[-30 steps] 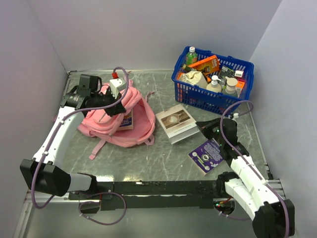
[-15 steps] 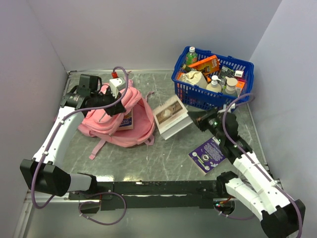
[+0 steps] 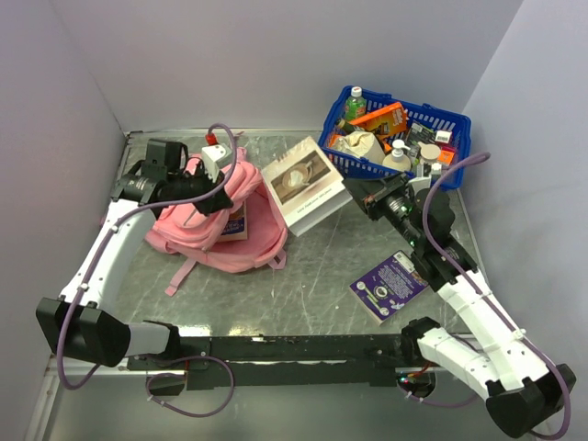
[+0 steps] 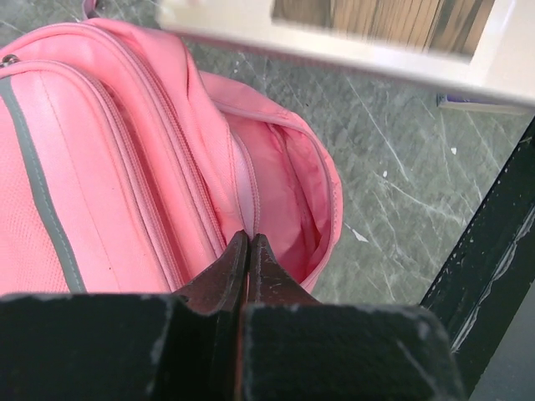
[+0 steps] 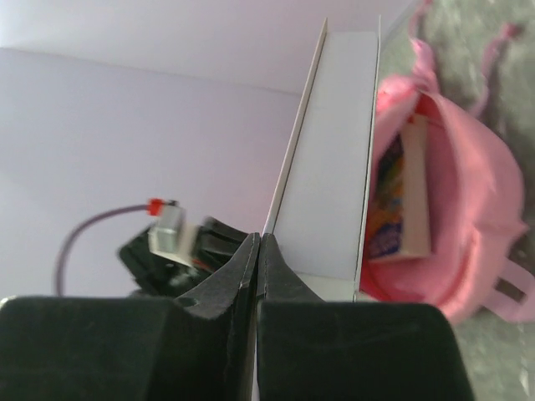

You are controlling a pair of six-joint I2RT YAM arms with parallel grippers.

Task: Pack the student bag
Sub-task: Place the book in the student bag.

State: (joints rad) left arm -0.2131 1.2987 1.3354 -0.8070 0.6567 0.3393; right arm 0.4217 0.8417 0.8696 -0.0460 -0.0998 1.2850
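The student bag (image 3: 257, 234), a soft pink backpack, lies on the left of the table with its mouth facing right. My left gripper (image 3: 219, 197) is shut on the fabric at the edge of that mouth (image 4: 248, 238) and holds it open. A colourful book (image 3: 236, 222) sits inside the bag (image 5: 468, 209). My right gripper (image 3: 356, 197) is shut on the cover of a thick white book (image 3: 303, 184). The white book (image 5: 330, 167) hangs tilted in the air just right of the bag's mouth, and its edge (image 4: 376, 33) shows above the opening.
A purple book (image 3: 390, 287) lies flat on the table near the right arm. A blue plastic basket (image 3: 455, 118) with several bottles and packets stands at the back right. Walls close in the table on the left, back and right.
My right gripper has lifted the white book off the table and carried it up and left, to the bag's mouth. The left gripper and the bag have not moved.
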